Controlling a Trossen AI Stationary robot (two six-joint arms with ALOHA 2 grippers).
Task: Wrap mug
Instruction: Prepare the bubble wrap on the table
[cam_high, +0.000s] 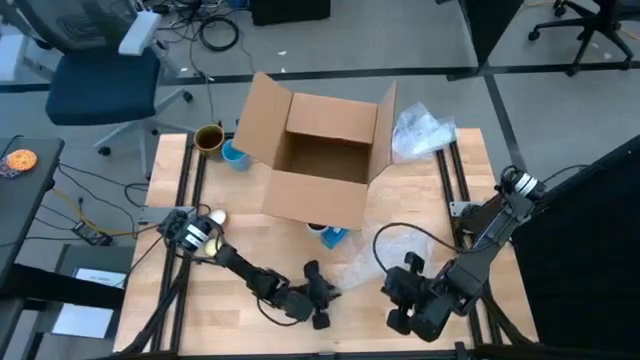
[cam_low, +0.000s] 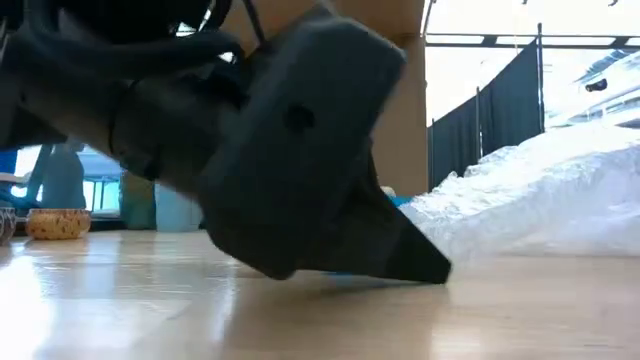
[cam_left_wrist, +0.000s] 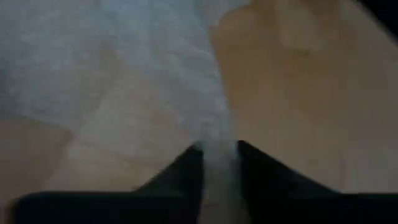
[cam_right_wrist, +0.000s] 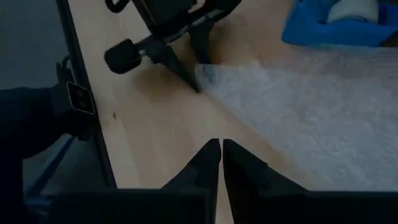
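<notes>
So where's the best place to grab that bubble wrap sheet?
Probably at its near corner, where the left tool is already pinching the bubble wrap. The sheet lies flat on the table, so come in low along the wood at the edge.

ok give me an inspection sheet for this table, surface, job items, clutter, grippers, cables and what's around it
Surface: wooden table, bare wood at the front.
Job's things: sheet of clear wrap flat on the table; no mug clearly seen.
Clutter: open cardboard box mid-table; blue tape dispenser in front of it; brown cup and blue cup at back left; crumpled plastic at back right.
Grippers: left gripper pinching the wrap's corner; right gripper shut, holding nothing, just off the wrap's near edge.
Cables: black cable looping off the right arm.
Surroundings: office chair behind the table, floor cables.
</notes>
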